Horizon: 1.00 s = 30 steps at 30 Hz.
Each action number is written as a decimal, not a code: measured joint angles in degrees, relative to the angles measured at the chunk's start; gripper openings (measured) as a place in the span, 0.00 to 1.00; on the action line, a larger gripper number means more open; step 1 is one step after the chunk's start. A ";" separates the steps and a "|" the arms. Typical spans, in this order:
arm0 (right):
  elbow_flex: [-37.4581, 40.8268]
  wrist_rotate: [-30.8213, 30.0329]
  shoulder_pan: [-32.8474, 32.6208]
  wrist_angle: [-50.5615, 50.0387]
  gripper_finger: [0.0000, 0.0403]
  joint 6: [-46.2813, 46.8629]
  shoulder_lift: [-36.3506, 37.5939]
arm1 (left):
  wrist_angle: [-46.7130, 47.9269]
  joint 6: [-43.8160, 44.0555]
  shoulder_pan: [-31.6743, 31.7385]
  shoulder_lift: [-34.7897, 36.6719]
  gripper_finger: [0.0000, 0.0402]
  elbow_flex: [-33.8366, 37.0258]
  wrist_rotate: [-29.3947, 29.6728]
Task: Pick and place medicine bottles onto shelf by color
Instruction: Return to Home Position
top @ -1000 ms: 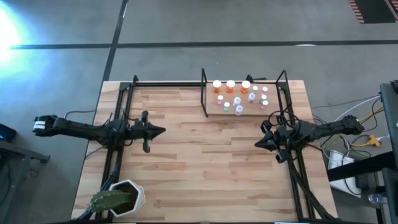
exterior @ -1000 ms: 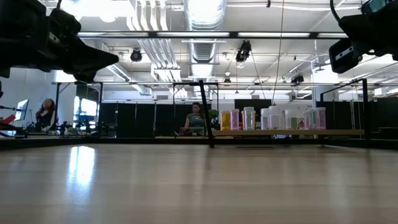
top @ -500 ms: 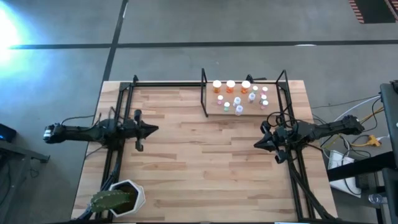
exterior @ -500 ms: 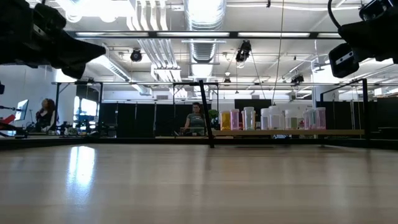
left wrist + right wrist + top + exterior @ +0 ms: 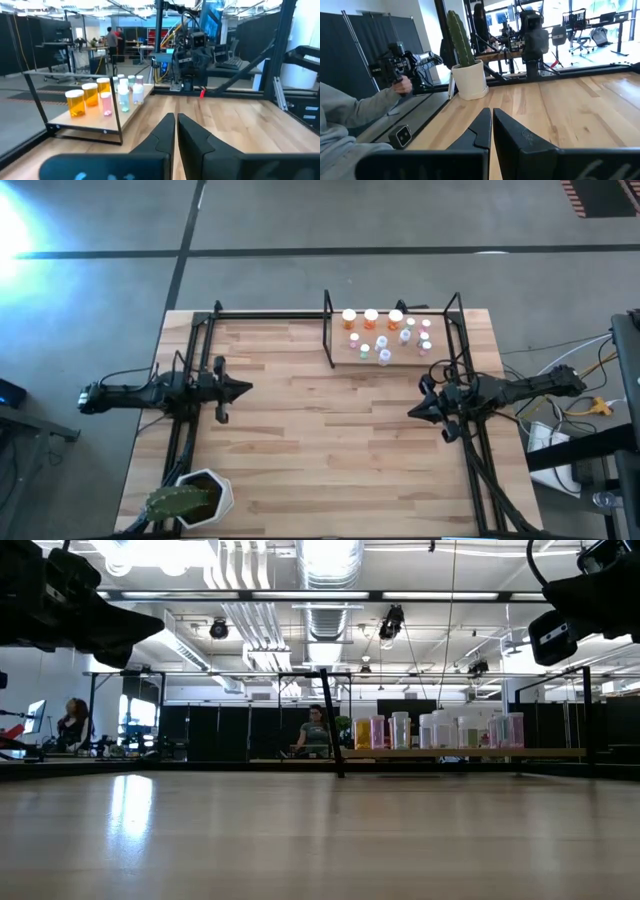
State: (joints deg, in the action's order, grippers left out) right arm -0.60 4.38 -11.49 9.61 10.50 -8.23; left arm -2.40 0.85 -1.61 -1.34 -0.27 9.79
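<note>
while medicine bottles (image 5: 381,341) stand on shelf (image 5: 82,120), left tool (image 5: 248,388), right tool (image 5: 411,413) closed.

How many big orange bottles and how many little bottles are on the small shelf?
Big orange bottles: 3
Little bottles: about 9 (they stand close together, so the count is not certain)
Total: about 12, all on the shelf
</note>
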 joint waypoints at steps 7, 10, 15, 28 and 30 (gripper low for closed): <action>0.02 -2.95 0.02 -0.23 0.02 -1.80 -0.48 | 0.09 -2.72 0.00 -1.75 0.01 0.02 -0.03; 0.02 -3.76 0.11 -1.43 0.02 -2.16 -0.32 | 0.09 -1.09 0.00 -3.30 0.01 0.02 -0.02; -0.11 -3.72 2.09 -2.69 0.02 -5.74 2.33 | 0.09 0.22 0.00 -6.44 0.01 0.02 -0.01; -0.02 0.11 7.82 -8.22 0.02 -6.99 8.14 | -0.54 -2.53 0.02 -6.54 0.01 0.02 -1.85; -0.02 0.17 7.78 -8.22 0.02 -6.84 8.20 | 0.34 -2.79 0.03 -3.45 0.01 0.02 -2.24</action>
State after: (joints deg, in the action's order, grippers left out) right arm -0.62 4.56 -3.70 1.39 3.66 -0.03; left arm -2.07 -1.94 -1.58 -4.79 -0.25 7.55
